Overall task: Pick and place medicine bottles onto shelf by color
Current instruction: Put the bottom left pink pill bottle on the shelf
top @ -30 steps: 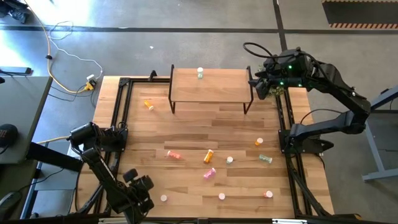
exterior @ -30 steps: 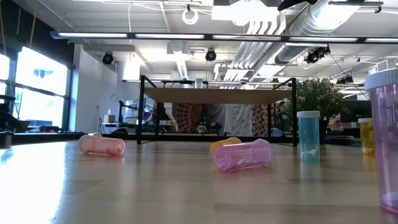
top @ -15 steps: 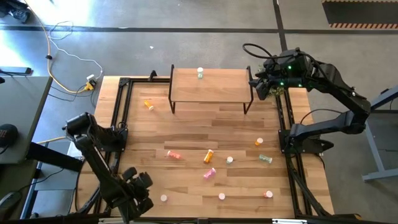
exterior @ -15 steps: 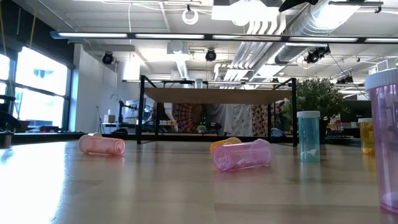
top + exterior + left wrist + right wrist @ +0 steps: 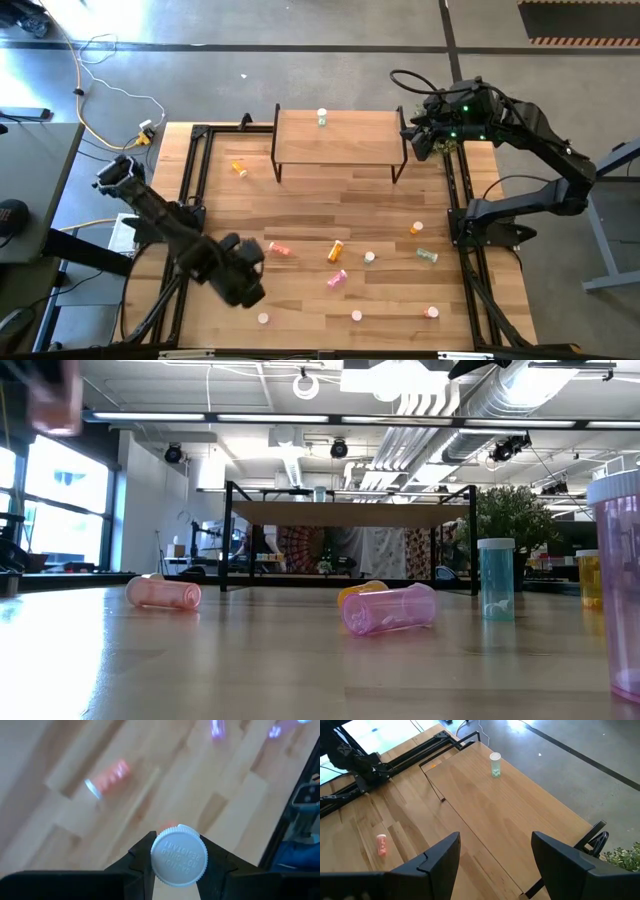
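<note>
Swinging my left gripper [image 5: 178,865] inward from the near-left corner, clamped on a white-capped bottle [image 5: 178,855]; right gripper [image 5: 495,855] waits wide, empty, beside the shelf [image 5: 338,137]; delivery begins.

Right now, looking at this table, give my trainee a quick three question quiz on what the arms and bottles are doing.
1. True or false: the left pincer grips a bottle by its white cap end.
2. How many bottles stand on the shelf? A) none B) one C) three
3. Fill in: the right pincer hovers at the shelf's right end with its fingers ____.

Key: 1 true. 2 B, one green bottle. 3 open.
</note>
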